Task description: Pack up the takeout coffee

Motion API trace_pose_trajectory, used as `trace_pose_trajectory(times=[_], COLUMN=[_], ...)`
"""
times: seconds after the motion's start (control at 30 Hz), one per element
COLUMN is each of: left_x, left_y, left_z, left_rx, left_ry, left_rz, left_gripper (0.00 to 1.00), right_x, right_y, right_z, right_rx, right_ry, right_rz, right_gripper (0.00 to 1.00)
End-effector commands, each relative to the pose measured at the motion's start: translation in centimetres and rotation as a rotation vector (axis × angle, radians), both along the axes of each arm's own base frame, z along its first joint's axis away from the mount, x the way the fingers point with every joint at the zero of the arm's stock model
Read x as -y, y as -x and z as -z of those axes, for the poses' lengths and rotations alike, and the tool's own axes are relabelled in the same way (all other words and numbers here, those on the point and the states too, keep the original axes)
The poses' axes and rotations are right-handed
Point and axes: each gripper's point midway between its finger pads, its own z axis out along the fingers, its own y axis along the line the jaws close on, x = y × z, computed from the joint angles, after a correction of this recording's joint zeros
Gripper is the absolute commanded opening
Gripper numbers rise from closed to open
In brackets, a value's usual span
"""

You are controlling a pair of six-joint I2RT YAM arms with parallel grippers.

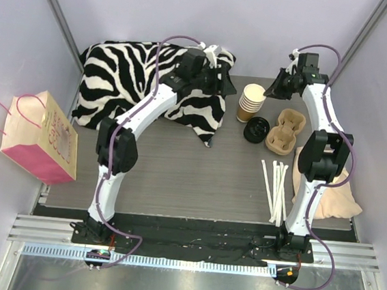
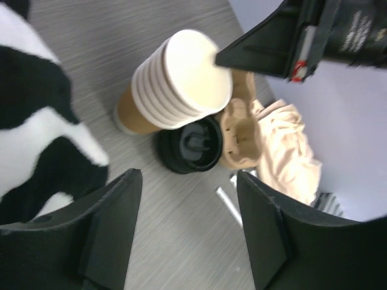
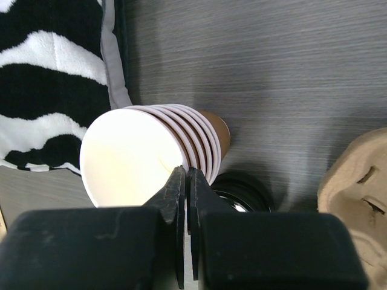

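Right gripper (image 3: 185, 171) sits shut at the rim of the cup stack (image 3: 130, 157); left gripper (image 2: 188, 181) stands wide and empty beside it. I see no lidded takeout coffee. Brace the stack low; lift one cup straight.

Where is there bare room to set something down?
Bare grey tabletop between the zebra-striped cloth, the white straws and the near edge. Crowded rear right: stacked paper cups, black plastic lid, brown pulp cup carrier.

High rear camera looks down over everything; 2 wrist cameras closely face the cream-rimmed brown paper cup stack (image 1: 251, 103), shared by all 3.
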Motion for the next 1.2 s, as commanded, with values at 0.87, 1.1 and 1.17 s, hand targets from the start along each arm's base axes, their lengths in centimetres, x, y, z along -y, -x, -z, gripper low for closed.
trace_pose_trajectory(times=[0.87,1.1,1.17], left_x=[6.6,5.4,5.0], left_y=[-2.9,-2.8,-2.8], left_z=[-1.4,-6.4,-7.6], left_rx=[-0.008,0.102,0.12], left_ry=[0.275,0.308,0.316], left_rz=[0.001,-0.001,-0.006], left_gripper=[0.56,0.63,0.64], right_x=[-2.2,-1.7,-1.9], right_y=[1.3,1.2,1.3], right_z=[-6.3,-10.4,-11.3], right_rx=[0.153,0.248,0.267], right_ry=[-0.04,-0.007,-0.011], right_rz=[-0.041,-0.04,-0.05], right_gripper=[0.01,0.01,0.01])
